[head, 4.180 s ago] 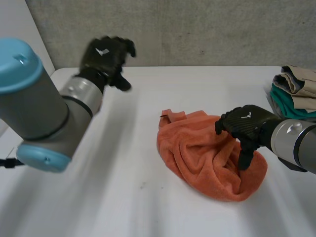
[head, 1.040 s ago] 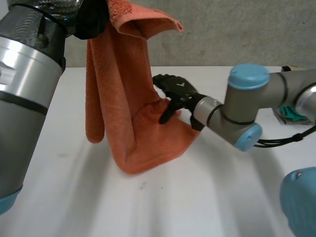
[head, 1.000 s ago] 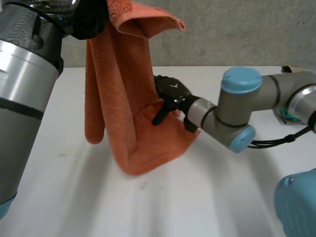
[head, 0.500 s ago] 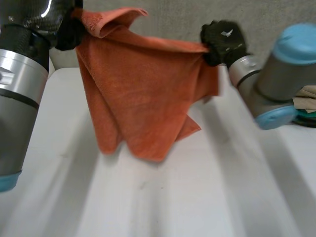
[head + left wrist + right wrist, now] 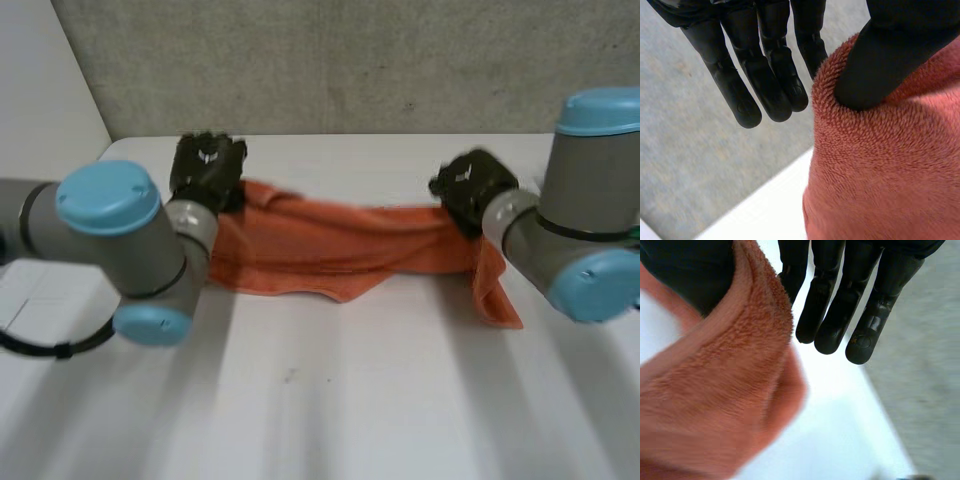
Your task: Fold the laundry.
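An orange towel (image 5: 340, 245) is stretched sideways between my two hands, low over the far half of the white table (image 5: 320, 400). Its lower edge sags onto the table, and one end hangs down beside the right hand. My left hand (image 5: 205, 165) holds the towel's left end. In the left wrist view its thumb (image 5: 880, 55) presses the towel (image 5: 880, 165) against a covered finger while the other fingers (image 5: 765, 75) stay straight. My right hand (image 5: 470, 185) holds the right end; there the towel (image 5: 725, 390) is pinched under the thumb (image 5: 685, 270), beside straight fingers (image 5: 840, 305).
A grey concrete wall (image 5: 350, 60) rises just behind the table's far edge, close to both hands. The left arm's elbow (image 5: 130, 250) and the right arm's elbow (image 5: 590, 260) hang over the table at either side of the towel.
Both hands have come down from high in the air to just above the table and moved apart. The towel, which hung as a sheet, now lies stretched low between them.
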`<state>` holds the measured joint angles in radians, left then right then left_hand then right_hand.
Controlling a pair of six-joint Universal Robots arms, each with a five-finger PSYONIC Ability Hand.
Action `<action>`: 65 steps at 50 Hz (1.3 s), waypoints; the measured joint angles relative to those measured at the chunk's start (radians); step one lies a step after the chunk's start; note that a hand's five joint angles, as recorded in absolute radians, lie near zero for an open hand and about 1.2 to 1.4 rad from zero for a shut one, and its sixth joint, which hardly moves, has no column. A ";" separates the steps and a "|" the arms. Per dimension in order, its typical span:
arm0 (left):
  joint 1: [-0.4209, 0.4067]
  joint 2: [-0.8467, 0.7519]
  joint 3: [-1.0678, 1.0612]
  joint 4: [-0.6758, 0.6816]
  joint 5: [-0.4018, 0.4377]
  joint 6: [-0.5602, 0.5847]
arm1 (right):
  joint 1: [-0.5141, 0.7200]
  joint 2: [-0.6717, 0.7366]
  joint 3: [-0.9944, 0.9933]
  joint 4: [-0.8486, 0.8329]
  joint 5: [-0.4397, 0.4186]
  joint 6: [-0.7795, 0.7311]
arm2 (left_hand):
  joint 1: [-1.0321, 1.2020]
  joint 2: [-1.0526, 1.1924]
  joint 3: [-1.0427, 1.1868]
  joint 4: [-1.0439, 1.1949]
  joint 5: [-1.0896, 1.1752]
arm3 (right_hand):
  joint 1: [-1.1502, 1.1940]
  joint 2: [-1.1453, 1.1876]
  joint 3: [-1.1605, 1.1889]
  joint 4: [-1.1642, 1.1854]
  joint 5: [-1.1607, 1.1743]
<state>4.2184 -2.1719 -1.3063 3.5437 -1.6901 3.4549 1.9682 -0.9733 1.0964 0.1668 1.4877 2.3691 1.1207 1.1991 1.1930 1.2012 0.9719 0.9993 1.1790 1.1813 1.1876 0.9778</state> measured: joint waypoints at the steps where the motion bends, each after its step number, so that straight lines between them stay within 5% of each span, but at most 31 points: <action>1: 0.000 -0.016 0.038 0.001 -0.002 0.000 | 0.001 0.020 -0.031 -0.034 0.016 -0.006 | 0.000 0.000 0.000 0.000 0.000 | 0.000 0.000 0.000 0.000 0.000; 13: 0.015 -0.045 0.424 0.166 -0.006 0.000 | -0.004 0.069 -0.237 -0.662 0.042 -0.017 | 0.000 0.000 0.000 0.000 0.000 | 0.000 0.000 0.000 0.000 0.000; 18: 0.017 0.007 0.390 0.274 -0.012 -0.004 | -0.004 0.012 -0.183 -0.752 0.004 -0.016 | 0.000 0.000 0.000 0.000 0.000 | 0.000 0.000 0.000 0.000 0.000; 24: 0.018 0.080 0.171 0.299 -0.016 -0.046 | 0.001 -0.082 0.007 -0.664 -0.028 -0.021 | 0.000 0.000 0.000 0.000 0.000 | 0.000 0.000 0.000 0.000 0.013; 33: 0.020 0.145 -0.262 0.246 -0.017 -0.111 | 0.012 -0.141 0.319 -0.258 0.000 -0.031 | 0.000 0.000 0.000 0.000 0.000 | 0.000 0.000 0.000 0.000 0.015; 40: 0.020 0.136 -0.417 0.180 -0.016 -0.117 | 0.017 -0.105 0.442 -0.227 0.016 -0.026 | -0.007 -0.026 -0.019 -0.021 -0.008 | 0.000 0.000 0.000 0.000 0.015; 46: 0.011 0.166 -0.437 0.065 -0.013 -0.113 | 0.016 -0.093 0.498 -0.297 0.015 -0.024 | -0.575 -0.618 -0.607 -0.624 -0.572 | 0.000 0.000 0.000 0.000 0.015; 53: 0.005 0.276 -0.442 -0.047 0.004 -0.103 | 0.015 -0.094 0.553 -0.357 0.010 -0.023 | -0.741 -0.840 -0.831 -0.848 -0.801 | 0.000 0.000 0.000 0.000 0.015; 59: 0.008 0.341 -0.443 -0.065 0.081 -0.064 | 0.015 -0.096 0.571 -0.373 0.008 -0.024 | -0.741 -0.840 -0.832 -0.848 -0.803 | 0.000 0.000 0.000 0.000 0.015; 65: 0.014 0.345 -0.429 -0.067 0.293 0.096 | 0.019 -0.096 0.575 -0.373 0.008 -0.024 | -0.741 -0.840 -0.831 -0.847 -0.801 | 0.000 0.000 0.000 0.000 0.015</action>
<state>4.2326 -1.8271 -1.7354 3.4771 -1.3967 3.5509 1.9867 -1.0692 1.6712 -0.2057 1.4955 2.3454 0.3801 0.3593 0.3615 0.3543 0.1713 0.9993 1.1790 1.1813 1.1878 0.9930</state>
